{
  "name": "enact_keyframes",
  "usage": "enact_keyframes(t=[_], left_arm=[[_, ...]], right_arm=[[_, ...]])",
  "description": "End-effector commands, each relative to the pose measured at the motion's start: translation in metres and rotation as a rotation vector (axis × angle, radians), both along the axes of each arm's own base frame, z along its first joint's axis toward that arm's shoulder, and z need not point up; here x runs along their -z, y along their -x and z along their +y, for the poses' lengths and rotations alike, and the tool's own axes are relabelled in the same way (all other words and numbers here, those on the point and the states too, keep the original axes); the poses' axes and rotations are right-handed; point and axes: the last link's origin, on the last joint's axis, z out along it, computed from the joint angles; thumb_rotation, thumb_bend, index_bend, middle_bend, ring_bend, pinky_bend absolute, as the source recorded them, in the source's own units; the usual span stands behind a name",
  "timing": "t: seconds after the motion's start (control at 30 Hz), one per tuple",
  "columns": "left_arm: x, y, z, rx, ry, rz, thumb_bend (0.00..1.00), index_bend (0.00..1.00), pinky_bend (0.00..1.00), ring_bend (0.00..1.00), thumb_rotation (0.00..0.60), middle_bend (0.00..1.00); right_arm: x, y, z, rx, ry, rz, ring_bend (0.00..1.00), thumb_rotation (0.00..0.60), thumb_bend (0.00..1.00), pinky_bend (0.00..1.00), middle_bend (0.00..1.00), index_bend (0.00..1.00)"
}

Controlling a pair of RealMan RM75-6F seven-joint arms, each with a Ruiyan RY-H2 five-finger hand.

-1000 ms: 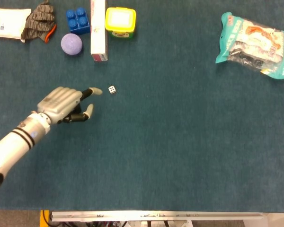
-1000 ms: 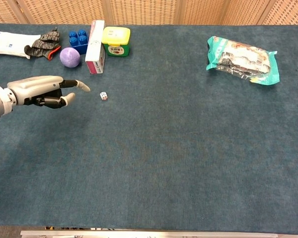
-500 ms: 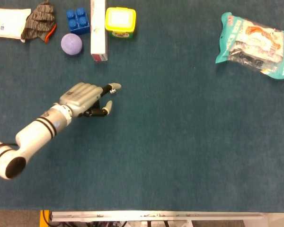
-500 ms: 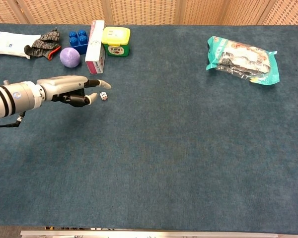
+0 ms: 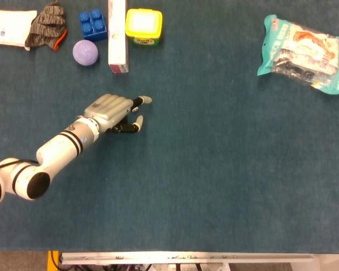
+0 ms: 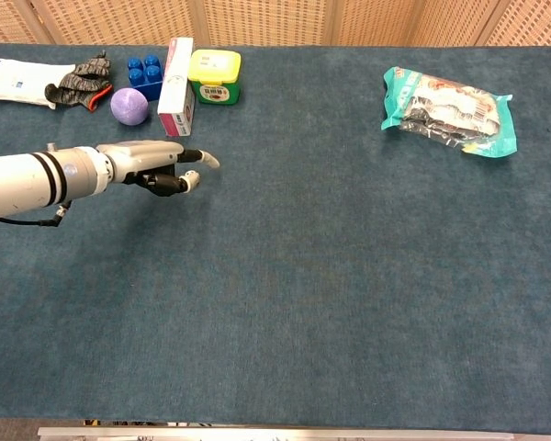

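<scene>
Head view shows the left hand (image 5: 114, 110), a second ago short of the small white die, now slid over it, so the die is hidden under the loosely curled, parted fingers (image 6: 191, 180), grasp untellable, near the white-and-pink carton (image 5: 117, 35).

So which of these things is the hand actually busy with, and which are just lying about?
In use: left hand, lowered over the spot where a small die lay a moment ago. The die is now hidden, so I cannot tell whether it is gripped.

Lying about: white and pink box, purple ball, blue brick, yellow container, grey glove, white packet, teal snack bag.
</scene>
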Motion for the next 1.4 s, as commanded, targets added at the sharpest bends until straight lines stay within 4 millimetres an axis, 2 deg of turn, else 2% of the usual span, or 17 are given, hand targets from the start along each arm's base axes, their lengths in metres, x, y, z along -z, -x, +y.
enact_keyframes(t=[0.03,0.53,0.77,1.0,1.07,1.2,1.3,1.4], left_arm=[[0.001,0.003,0.0,0.0,0.002,0.022,0.58,0.1,1.0,1.0,0.161,1.0],[-0.018,0.016,-0.01,-0.02,-0.022,0.055,0.58,0.11,1.0,1.0,0.171,1.0],[-0.034,0.029,-0.023,-0.034,-0.037,0.069,0.58,0.11,1.0,1.0,0.175,1.0],[-0.06,0.032,-0.035,-0.046,-0.155,-0.016,0.57,0.09,1.0,0.98,0.174,1.0],[-0.069,0.036,-0.039,-0.051,-0.22,-0.052,0.56,0.06,0.96,0.9,0.18,0.94],[-0.091,0.056,-0.054,-0.07,-0.393,-0.101,0.44,0.02,0.77,0.64,0.227,0.68],[-0.108,0.074,-0.068,-0.121,-0.51,-0.126,0.37,0.01,0.64,0.49,0.241,0.51],[-0.123,0.093,-0.079,-0.156,-0.631,-0.131,0.34,0.01,0.54,0.41,0.258,0.42]], right_arm=[[0.0,0.0,0.0,0.001,-0.001,0.0,0.31,0.6,0.39,0.32,0.33,0.15],[0.001,-0.002,0.001,-0.008,-0.001,-0.006,0.31,0.6,0.39,0.32,0.33,0.15],[0.001,-0.005,0.003,-0.019,-0.001,-0.01,0.31,0.6,0.39,0.32,0.33,0.15],[0.001,-0.007,0.003,-0.023,-0.002,-0.007,0.31,0.6,0.39,0.32,0.33,0.15],[0.001,-0.006,0.003,-0.016,-0.003,-0.006,0.31,0.6,0.39,0.32,0.33,0.15],[0.001,-0.003,0.002,0.002,-0.009,0.003,0.31,0.6,0.39,0.32,0.33,0.15],[0.002,-0.001,0.0,0.017,-0.014,0.006,0.31,0.6,0.39,0.32,0.33,0.15],[0.006,0.001,-0.002,0.028,-0.02,0.006,0.31,0.6,0.39,0.32,0.33,0.15]])
